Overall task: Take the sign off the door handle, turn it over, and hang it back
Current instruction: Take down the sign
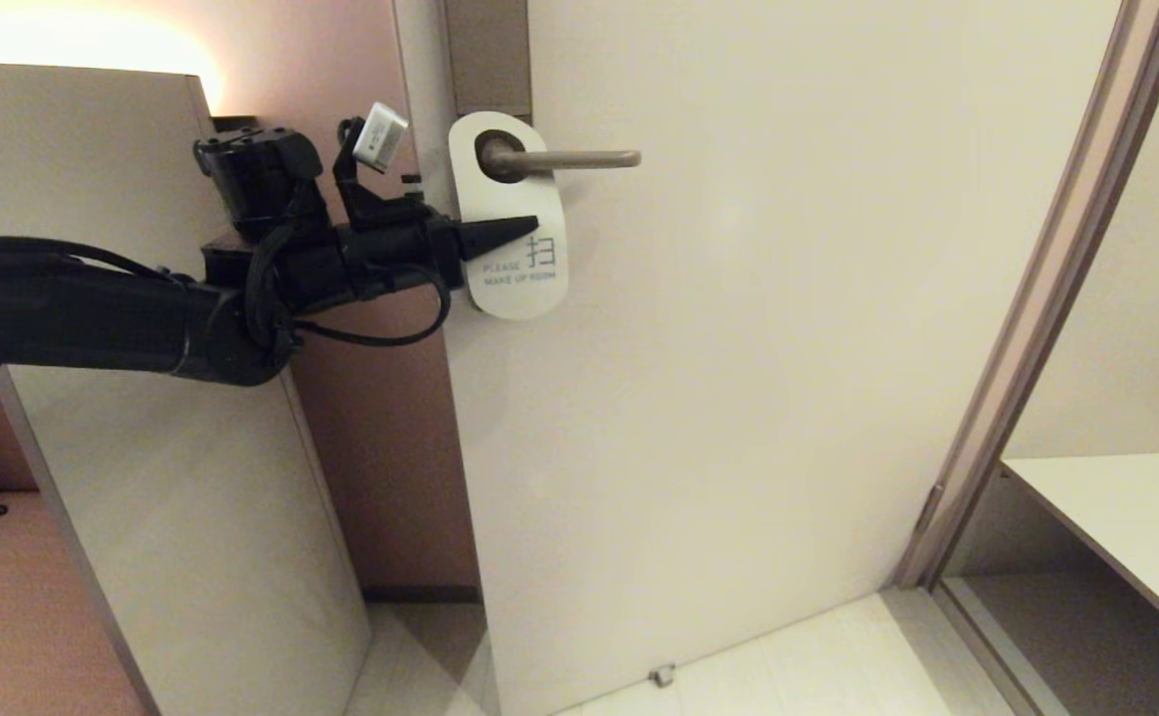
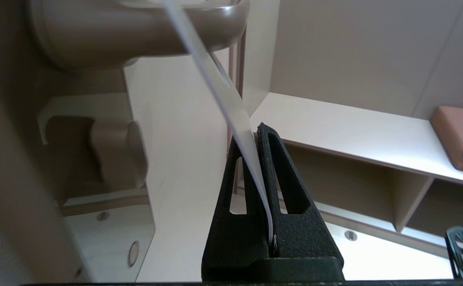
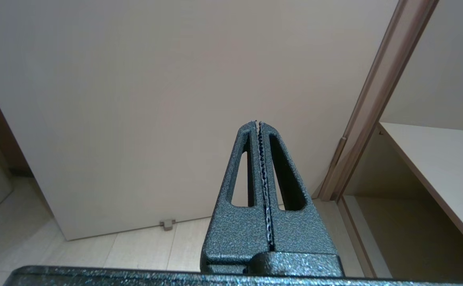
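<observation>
The sign hangs on the door handle with its oval hole round the lever's neck, white "PLEASE MAKE UP ROOM" side facing out. My left gripper reaches in from the left and is shut on the sign's middle. In the left wrist view the thin white sign runs edge-on from between the black fingers of the left gripper up to the door handle. My right gripper is shut on nothing, low down and facing the door; it is out of the head view.
The pale door carries a brownish lock plate above the handle. A tall panel stands left, under my left arm. The door frame and a shelf lie right. A small door stop sits on the floor.
</observation>
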Controlling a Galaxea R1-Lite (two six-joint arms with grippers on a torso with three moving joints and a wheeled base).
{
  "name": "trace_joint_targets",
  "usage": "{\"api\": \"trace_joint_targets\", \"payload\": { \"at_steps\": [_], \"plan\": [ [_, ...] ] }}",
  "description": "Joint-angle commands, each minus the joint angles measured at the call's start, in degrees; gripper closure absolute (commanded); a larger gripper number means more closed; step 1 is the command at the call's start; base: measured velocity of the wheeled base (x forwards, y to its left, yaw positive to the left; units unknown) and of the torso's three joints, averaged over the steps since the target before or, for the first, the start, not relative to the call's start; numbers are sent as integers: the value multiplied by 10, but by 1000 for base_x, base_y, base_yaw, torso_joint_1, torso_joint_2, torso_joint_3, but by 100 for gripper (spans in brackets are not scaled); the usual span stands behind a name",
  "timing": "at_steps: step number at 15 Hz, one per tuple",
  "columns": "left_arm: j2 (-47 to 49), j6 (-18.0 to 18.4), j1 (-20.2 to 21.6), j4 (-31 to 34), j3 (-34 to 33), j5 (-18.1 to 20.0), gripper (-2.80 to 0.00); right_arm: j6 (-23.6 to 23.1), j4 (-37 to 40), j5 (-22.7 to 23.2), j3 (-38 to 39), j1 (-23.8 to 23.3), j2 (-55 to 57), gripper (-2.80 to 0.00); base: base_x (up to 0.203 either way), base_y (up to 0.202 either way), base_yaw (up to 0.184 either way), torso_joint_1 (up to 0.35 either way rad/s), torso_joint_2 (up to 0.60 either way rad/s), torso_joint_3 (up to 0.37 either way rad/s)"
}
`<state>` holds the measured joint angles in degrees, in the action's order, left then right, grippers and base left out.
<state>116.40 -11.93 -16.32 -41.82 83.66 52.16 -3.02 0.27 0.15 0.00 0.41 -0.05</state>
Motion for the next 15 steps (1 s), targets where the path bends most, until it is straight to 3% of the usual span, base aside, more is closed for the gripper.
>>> {"api": "trace_joint_targets", "payload": {
  "at_steps": [1,4,7,15],
  "plan": [
    [-6,2,-11,-1,-6,-5,0,-1,0,0,0,0,0,0,0,0,0,0,0,0],
    [-8,10,-25,-1,-29,-42,0,-1,0,0,0,0,0,0,0,0,0,0,0,0],
    [-5,40,-32,11,-41,-83,0,-1,0,0,0,0,0,0,0,0,0,0,0,0],
    [-24,40,-36,19,-40,-113,0,-1,0,0,0,0,0,0,0,0,0,0,0,0]
  ]
}}
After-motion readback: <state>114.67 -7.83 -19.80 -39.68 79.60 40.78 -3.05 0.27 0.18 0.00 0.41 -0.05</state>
